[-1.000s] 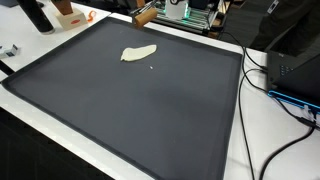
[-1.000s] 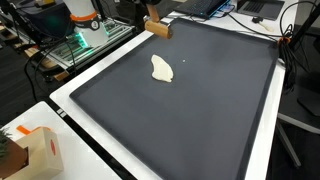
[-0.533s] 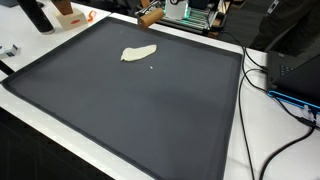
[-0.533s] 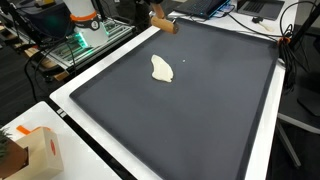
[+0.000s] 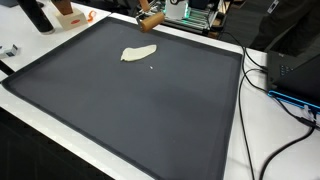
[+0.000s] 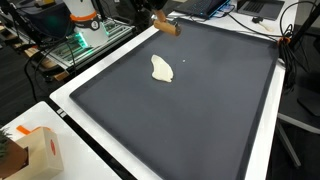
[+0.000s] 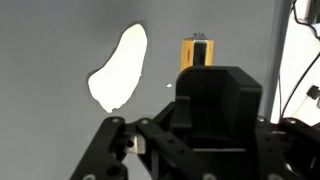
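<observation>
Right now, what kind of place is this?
Probably a robotics lab: a gripper holding a wooden block beside a dark mat, cables on the white table, a green circuit board.

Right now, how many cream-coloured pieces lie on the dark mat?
1. The cream piece lies flat on the dark mat, toward its far side, apart from the orange block in the gripper. None seems hidden.

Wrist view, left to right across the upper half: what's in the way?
cream flat piece → orange block → white table edge
</observation>
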`<action>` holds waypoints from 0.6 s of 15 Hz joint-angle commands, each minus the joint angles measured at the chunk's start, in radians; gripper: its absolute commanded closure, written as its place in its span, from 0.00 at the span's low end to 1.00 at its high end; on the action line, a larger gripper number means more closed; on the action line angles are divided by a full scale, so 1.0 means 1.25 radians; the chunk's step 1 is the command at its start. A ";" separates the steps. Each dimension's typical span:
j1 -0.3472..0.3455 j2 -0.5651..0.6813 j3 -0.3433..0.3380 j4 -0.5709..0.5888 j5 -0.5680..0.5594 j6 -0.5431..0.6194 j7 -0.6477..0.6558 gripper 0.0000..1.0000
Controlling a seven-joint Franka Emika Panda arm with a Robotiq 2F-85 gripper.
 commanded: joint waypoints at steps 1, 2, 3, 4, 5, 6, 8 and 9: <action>0.016 0.012 -0.032 -0.018 0.073 0.035 -0.083 0.79; 0.016 0.018 -0.037 -0.020 0.090 0.038 -0.103 0.79; 0.017 0.023 -0.041 -0.023 0.110 0.043 -0.126 0.79; 0.017 0.028 -0.044 -0.025 0.127 0.047 -0.146 0.79; 0.016 0.033 -0.046 -0.025 0.142 0.049 -0.163 0.79; 0.014 0.039 -0.047 -0.025 0.157 0.052 -0.177 0.79; 0.010 0.051 -0.048 -0.024 0.183 0.052 -0.204 0.79; 0.009 0.057 -0.048 -0.023 0.193 0.050 -0.215 0.79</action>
